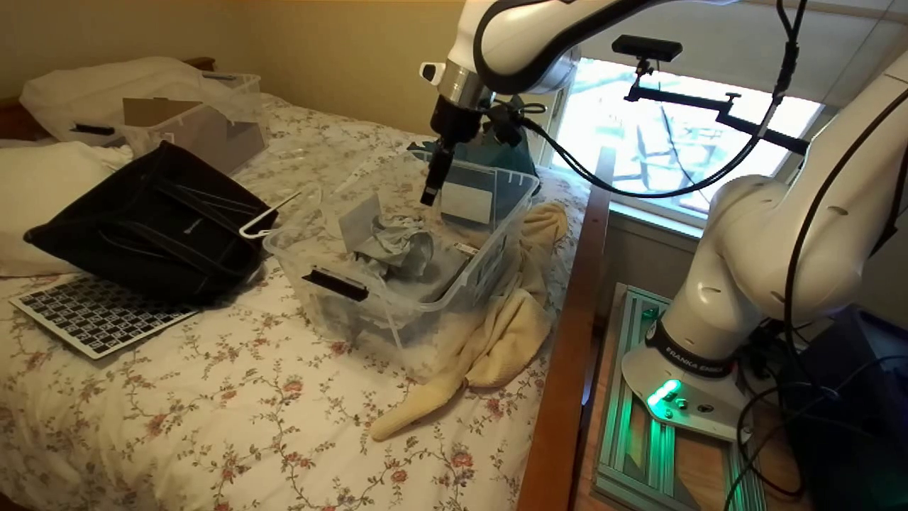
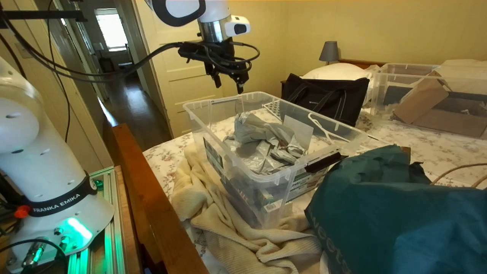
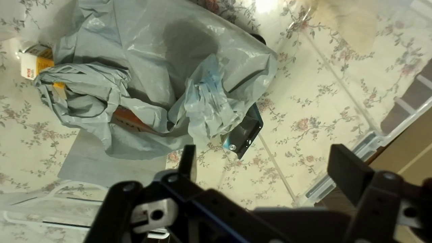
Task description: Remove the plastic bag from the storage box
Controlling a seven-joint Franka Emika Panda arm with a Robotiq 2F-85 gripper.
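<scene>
In an exterior view the camera looks down across the box (image 1: 330, 312), the window (image 1: 638, 135) behind it. In an exterior view it looks from roughly the opposite end, the green bag (image 2: 395, 213) close in front, a doorway (image 2: 129, 82) beyond. Both exterior views share the box, black bag (image 2: 327, 99) and arm (image 2: 38, 163). The wrist view looks steeply down into the box from close above.
</scene>
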